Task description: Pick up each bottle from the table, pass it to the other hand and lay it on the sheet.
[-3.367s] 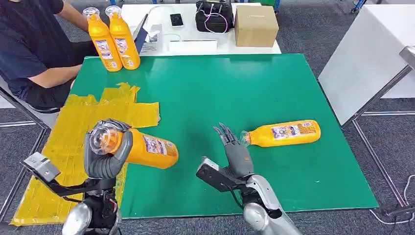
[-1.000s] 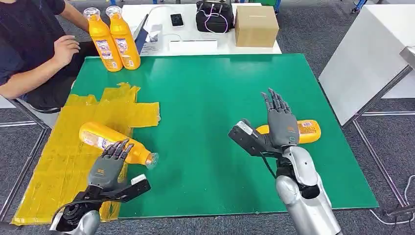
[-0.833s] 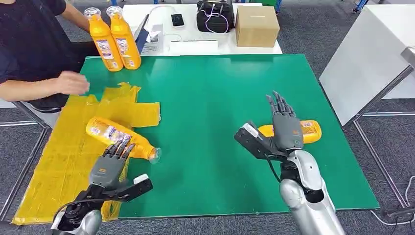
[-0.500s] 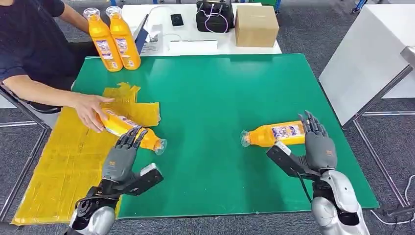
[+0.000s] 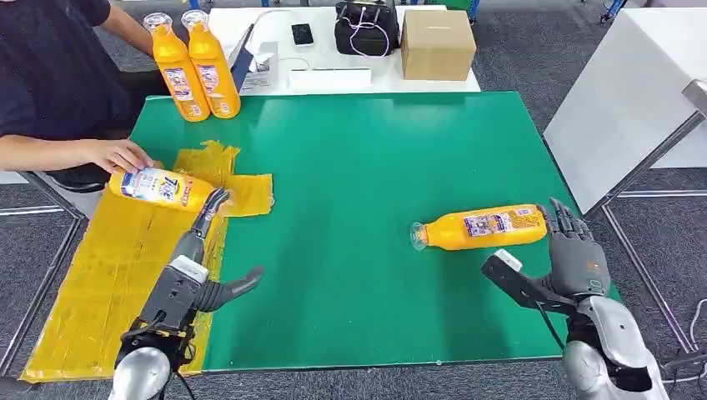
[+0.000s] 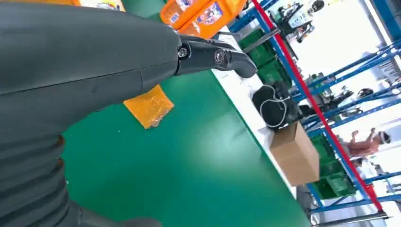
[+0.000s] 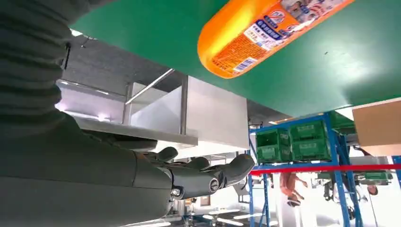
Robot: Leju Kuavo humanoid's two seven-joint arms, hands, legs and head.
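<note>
- Orange plastic bottle with a printed label (image 5: 482, 227) lies on its side on our green-covered desk (image 5: 375, 150), near the right edge, clear cap toward the middle and base toward that edge.
- Our right hand (image 5: 574, 254) holds nothing, fingers apart, just beside the bottle's base at the right edge; whether a fingertip touches the base we cannot tell. The right wrist view shows the base (image 7: 236, 45) apart from the fingers (image 7: 222, 175).
- We judge the step in hand to be picking up this bottle. To do it well we would bring the palm over the thick middle of the body, on the label, rather than the rounded base, which could roll or slip away.
- We would close round the body across its length and lift level, leaving the cap end free for the other hand to take.
- Our left hand (image 5: 188, 271) is empty too, fingers extended and apart, raised at the front left over the crumpled yellow plastic sheet (image 5: 100, 275) that drapes the desk's left edge.
- A person's hand (image 5: 121, 156) grips a second orange bottle (image 5: 162, 188) over the sheet's far part; we would keep our left arm away from it.
- Two more upright orange bottles (image 5: 193, 67) stand at the far left corner.
</note>
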